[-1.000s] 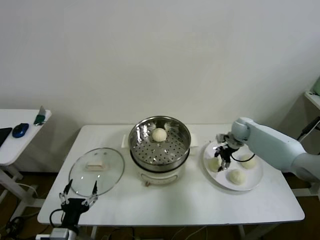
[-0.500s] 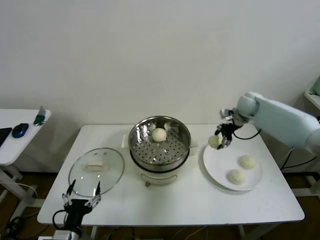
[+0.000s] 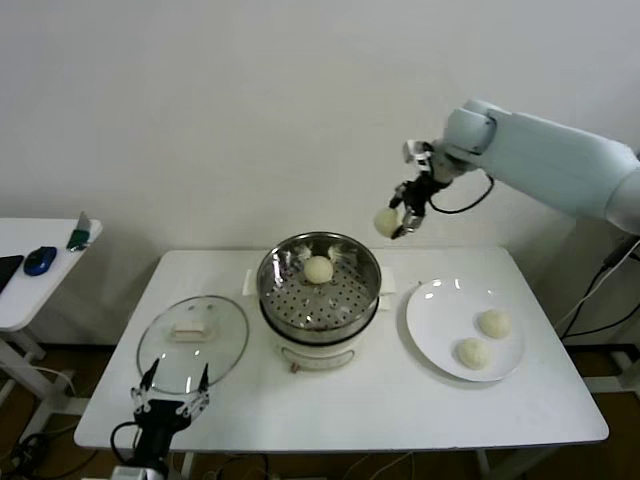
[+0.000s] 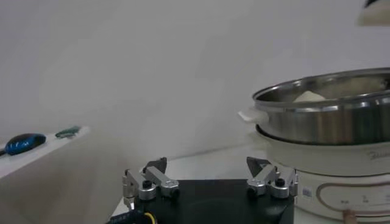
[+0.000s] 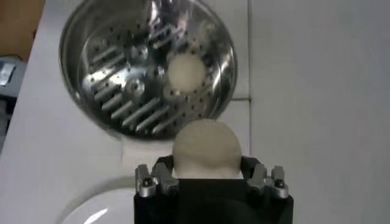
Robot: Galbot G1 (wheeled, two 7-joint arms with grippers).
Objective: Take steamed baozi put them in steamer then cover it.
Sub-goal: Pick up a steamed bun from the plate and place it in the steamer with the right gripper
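Note:
My right gripper (image 3: pixel 398 215) is shut on a cream-white baozi (image 3: pixel 386 222) and holds it high in the air, above and to the right of the steel steamer (image 3: pixel 320 287). In the right wrist view the held baozi (image 5: pixel 206 149) sits between the jaws, with the steamer (image 5: pixel 109 73) below. One baozi (image 3: pixel 319 268) lies on the steamer's perforated floor. Two baozi (image 3: pixel 494 323) (image 3: pixel 472 352) lie on the white plate (image 3: pixel 430 320). The glass cover (image 3: pixel 193 341) with its cream handle lies flat on the table, left of the steamer. My left gripper (image 3: pixel 170 400) is open at the front left edge.
The white table (image 3: pixel 340 405) carries everything. A side table at far left holds a blue mouse (image 3: pixel 40 260) and a small green object (image 3: pixel 79 238). The wall stands close behind the steamer.
My right gripper has lifted a baozi off the plate and carried it up and left toward the steamer. The left gripper has drifted slightly to the right.

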